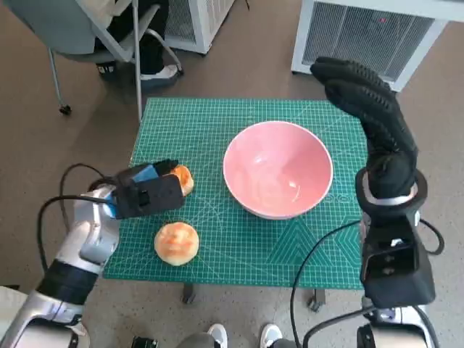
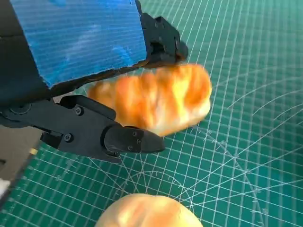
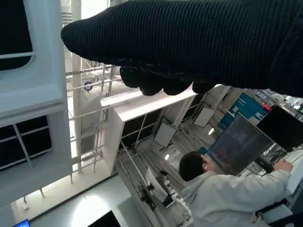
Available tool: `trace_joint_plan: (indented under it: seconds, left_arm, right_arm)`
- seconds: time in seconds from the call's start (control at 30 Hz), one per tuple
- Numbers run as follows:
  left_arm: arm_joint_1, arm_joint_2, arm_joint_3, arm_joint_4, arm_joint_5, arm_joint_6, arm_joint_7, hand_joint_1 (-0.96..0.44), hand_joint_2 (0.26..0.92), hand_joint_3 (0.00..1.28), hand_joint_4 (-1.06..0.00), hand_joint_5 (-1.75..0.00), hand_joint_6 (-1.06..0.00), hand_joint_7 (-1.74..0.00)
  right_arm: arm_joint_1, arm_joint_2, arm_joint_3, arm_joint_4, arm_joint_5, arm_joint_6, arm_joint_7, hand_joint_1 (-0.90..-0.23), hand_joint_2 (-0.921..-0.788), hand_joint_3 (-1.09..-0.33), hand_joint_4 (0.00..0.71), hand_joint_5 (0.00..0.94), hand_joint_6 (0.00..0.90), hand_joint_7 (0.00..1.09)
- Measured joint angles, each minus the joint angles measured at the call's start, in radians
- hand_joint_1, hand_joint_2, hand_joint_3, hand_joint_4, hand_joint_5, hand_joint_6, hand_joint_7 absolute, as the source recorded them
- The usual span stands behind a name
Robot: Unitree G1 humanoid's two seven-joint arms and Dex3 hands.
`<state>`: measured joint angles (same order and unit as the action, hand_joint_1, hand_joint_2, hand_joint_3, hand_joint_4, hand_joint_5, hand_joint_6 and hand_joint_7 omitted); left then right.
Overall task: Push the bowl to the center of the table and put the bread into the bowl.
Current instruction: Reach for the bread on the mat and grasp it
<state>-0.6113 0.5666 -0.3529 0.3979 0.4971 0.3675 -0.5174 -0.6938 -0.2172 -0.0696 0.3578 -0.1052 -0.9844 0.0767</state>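
Green cutting mat [image 1: 239, 246] with a white grid covers the small desk, and a pink bowl [image 1: 278, 169] sits on it roughly in the middle, a little toward the robot's right. The bowl holds nothing. At the mat's left side the left hand [image 1: 148, 190], black with blue tape over its back, is down at an elongated golden bread roll [image 2: 156, 101]; in the left wrist view the roll lies on the mat between the black fingers [image 2: 128, 139] and the rest of the hand, with fingers on both sides of it, though I cannot make out whether they actually press on it. A second piece, a round bun [image 1: 176, 242], rests on the mat just beside that hand, nearer the robot's body, and its top shows at the edge of the left wrist view too. The right hand [image 1: 366, 94], in its black knitted glove, is raised well above the desk's right edge, fingers stretched out and holding nothing. Its wrist camera points away from the desk and shows a person [image 3: 222, 189] in a light top at a monitor [image 3: 236, 144]. Beyond the desk stand a grey chair [image 1: 80, 36] and a white louvred unit [image 1: 370, 32].
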Motion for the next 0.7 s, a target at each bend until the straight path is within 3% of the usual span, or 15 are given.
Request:
trace_joint_plan:
  seconds: [0.2,0.3,0.33,0.37,0.4,0.43,0.47,0.53,0.7]
  left_arm:
    - [-0.063,-0.03,-0.002,0.172,0.0,-0.058,0.048,-0.46,0.921,0.21,-0.28,-0.05,-0.3,-0.03]
    - [-0.084,-0.04,0.004,0.231,-0.004,-0.084,0.076,-0.39,0.921,0.18,-0.46,-0.1,-0.38,-0.06]
    - [-0.088,-0.045,0.009,0.247,-0.007,-0.094,0.088,-0.35,0.921,0.17,-0.56,-0.15,-0.44,-0.09]
    - [-0.091,-0.049,0.014,0.257,-0.011,-0.102,0.102,-0.3,0.921,0.15,-0.59,-0.36,-0.52,-0.14]
    - [-0.091,-0.053,0.021,0.269,-0.016,-0.116,0.121,-0.28,0.921,0.14,-0.59,-0.46,-0.54,-0.16]
    - [-0.091,-0.057,0.028,0.278,-0.021,-0.128,0.14,-0.18,0.921,0.15,-0.6,-0.8,-0.53,-0.51]
    - [-0.09,-0.059,0.035,0.287,-0.025,-0.14,0.156,-0.12,0.921,0.16,-0.6,-1.02,-0.51,-0.74]
    - [-0.086,-0.06,0.047,0.297,-0.032,-0.168,0.186,-0.06,0.921,0.16,-0.6,-1.21,-0.53,-0.92]
    - [-0.064,-0.057,0.084,0.286,-0.063,-0.243,0.219,-0.01,0.921,0.15,-0.62,-1.31,-0.53,-1.13]
  right_arm:
    - [0.005,0.001,0.008,-0.006,0.0,0.004,-0.003,-0.616,-0.921,-0.765,0.314,0.006,-0.001,0.71]
    - [0.008,0.001,0.01,-0.013,0.0,0.01,-0.003,-0.615,-0.921,-0.766,0.316,0.007,-0.001,0.71]
    - [0.009,0.001,0.011,-0.016,0.0,0.012,-0.003,-0.615,-0.921,-0.766,0.317,0.008,-0.001,0.71]
    - [0.01,0.001,0.012,-0.019,0.0,0.014,-0.003,-0.614,-0.921,-0.766,0.319,0.008,-0.001,0.71]
    - [0.012,0.001,0.012,-0.023,0.001,0.017,-0.003,-0.613,-0.921,-0.766,0.319,0.008,-0.001,0.71]
    - [0.013,0.001,0.013,-0.027,0.002,0.019,-0.003,-0.612,-0.921,-0.766,0.32,0.009,-0.001,0.71]
    - [0.014,0.001,0.013,-0.03,0.002,0.021,-0.003,-0.611,-0.921,-0.766,0.321,0.009,-0.001,0.71]
    - [0.017,0.001,0.014,-0.035,0.003,0.024,-0.003,-0.609,-0.921,-0.765,0.323,0.01,-0.001,0.71]
    - [0.03,0.001,0.017,-0.04,0.004,0.028,-0.003,-0.597,-0.921,-0.764,0.326,0.011,-0.001,0.71]
